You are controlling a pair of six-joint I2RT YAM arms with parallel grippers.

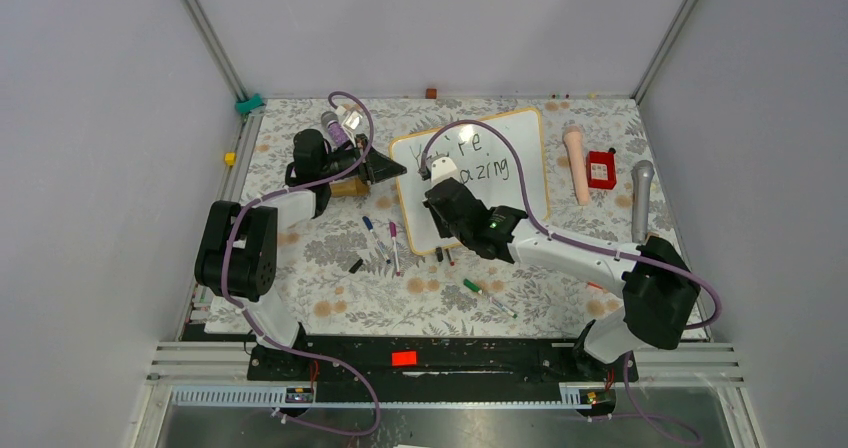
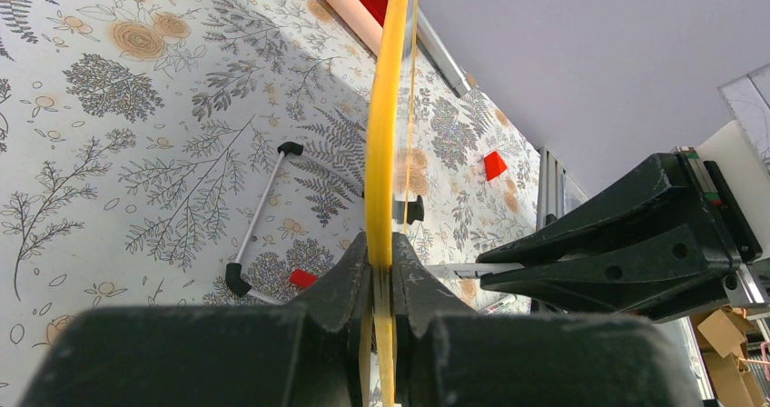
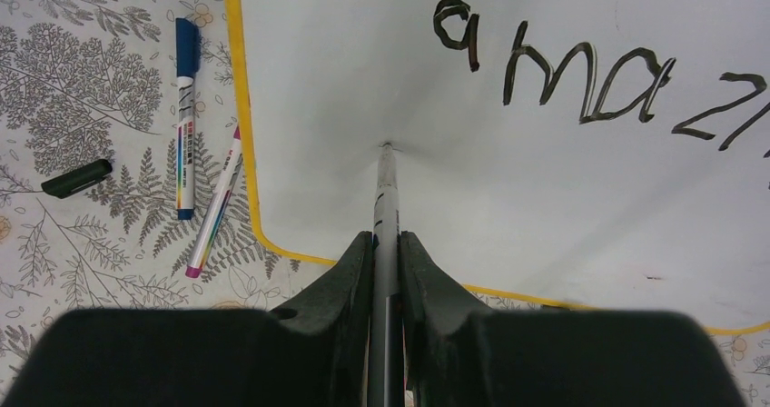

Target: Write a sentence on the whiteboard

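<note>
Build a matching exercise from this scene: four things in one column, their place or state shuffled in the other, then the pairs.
Things
1. left gripper
2. right gripper
3. blue-capped marker
4. red box

Place or state
A. lies on the floral cloth beside a pink-tipped marker
B. shut on the frame of the whiteboard
C. right of the whiteboard, next to a pale cylinder
D. shut on the writing marker, its tip on the whiteboard

Pairs: 1-B, 2-D, 3-A, 4-C
</note>
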